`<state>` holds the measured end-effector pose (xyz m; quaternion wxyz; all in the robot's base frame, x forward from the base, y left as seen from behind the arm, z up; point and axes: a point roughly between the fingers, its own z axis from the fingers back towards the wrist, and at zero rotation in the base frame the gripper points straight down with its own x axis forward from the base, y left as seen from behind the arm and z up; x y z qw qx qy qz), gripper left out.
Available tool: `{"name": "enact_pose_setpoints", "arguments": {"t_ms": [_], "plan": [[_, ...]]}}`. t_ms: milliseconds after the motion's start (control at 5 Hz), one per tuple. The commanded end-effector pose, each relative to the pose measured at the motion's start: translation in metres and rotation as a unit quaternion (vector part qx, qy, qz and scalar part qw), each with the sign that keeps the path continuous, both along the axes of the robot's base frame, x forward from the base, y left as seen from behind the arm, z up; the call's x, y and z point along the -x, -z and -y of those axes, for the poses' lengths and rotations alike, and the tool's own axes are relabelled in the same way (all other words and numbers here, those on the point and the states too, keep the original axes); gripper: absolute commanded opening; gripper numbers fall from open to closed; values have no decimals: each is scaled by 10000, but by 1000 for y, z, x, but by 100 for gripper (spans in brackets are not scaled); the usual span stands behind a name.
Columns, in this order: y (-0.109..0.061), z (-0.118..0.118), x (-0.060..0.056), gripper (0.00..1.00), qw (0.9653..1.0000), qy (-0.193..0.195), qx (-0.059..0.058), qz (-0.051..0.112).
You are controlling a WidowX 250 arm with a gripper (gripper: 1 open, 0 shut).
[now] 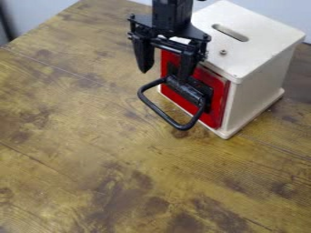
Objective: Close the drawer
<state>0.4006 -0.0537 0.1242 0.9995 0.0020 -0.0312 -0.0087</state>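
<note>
Red drawer: the red box-shaped drawer with a black plate on its front (pixel 217 98) sits in the casing's front opening; its red face looks nearly level with the casing's edge, though from where I stand I can't tell if it's in all the way.
Handle: a large black wire loop handle (pixel 163 115) juts out from the drawer front, toward the open stretch of table, its far bar hanging clear of the casing.
Casing: the pale wooden cube casing (pixel 252 56) stands upright toward the far right side of the table, with a long rounded slot (pixel 230 33) on top and a small round metal piece (pixel 223 53) near the front edge.
Gripper: the black robot gripper (pixel 166 73) is up by the drawer's upper front, fingers pointing down, one out to the side of the casing and the other in front of the red face.
Jaws: spread apart, with a wide gap between the two fingers and nothing pinched there that I can see.
Table: brown wood with darker blotches (pixel 85 136), running under the casing.
</note>
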Motion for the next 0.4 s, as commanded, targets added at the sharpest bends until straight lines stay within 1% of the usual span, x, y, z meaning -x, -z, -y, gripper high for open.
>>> {"name": "enact_pose_setpoints", "arguments": {"t_ms": [0, 200], "plan": [[-67, 0, 4, 100, 9956, 40, 98, 931], [-60, -9, -1, 100, 9961, 111, 112, 873]]}}
